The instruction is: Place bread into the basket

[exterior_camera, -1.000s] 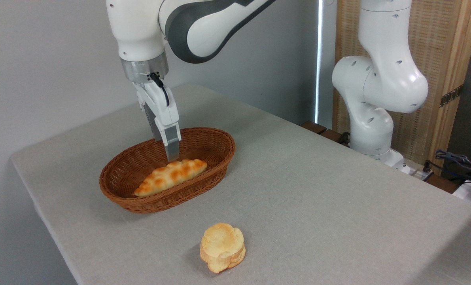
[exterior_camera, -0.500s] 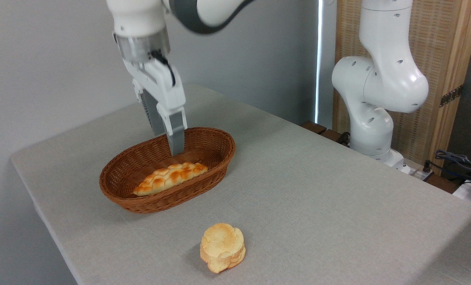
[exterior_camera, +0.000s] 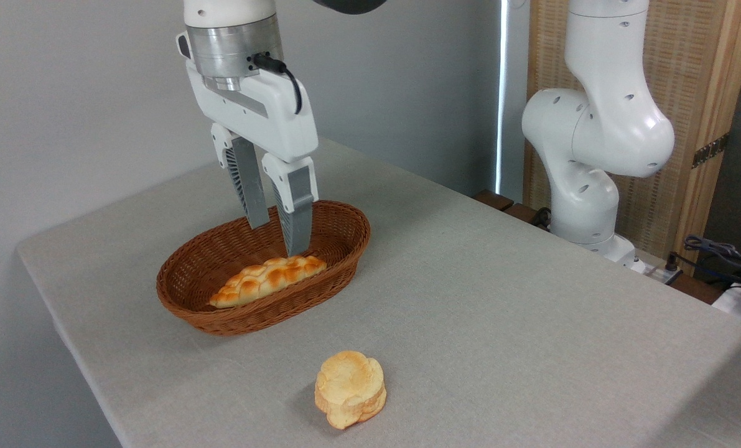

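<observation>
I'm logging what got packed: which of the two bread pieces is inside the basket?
The long braided bread lies inside the basket, under the open gripper. The round flower-shaped bun sits on the bare table, nearer the camera.

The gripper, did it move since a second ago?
Yes. The gripper has lifted away from the bread and turned, judged against the basket, which stays put. Its fingers stand apart, holding nothing.

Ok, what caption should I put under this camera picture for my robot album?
Open gripper above the braided bread lying in the wicker basket; flower-shaped bun on the table.
</observation>
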`<control>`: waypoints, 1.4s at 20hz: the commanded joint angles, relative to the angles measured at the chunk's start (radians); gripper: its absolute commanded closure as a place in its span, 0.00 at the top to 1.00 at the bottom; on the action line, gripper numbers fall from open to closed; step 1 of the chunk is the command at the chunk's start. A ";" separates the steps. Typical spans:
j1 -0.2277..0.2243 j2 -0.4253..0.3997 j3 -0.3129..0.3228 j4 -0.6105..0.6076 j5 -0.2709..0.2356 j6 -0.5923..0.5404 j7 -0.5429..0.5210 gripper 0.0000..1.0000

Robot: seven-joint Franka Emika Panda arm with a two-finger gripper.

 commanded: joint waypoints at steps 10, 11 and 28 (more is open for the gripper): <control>-0.010 0.015 0.063 0.124 -0.045 -0.175 0.045 1.00; -0.010 0.015 0.063 0.124 -0.045 -0.175 0.045 1.00; -0.010 0.015 0.065 0.118 -0.045 -0.127 0.048 1.00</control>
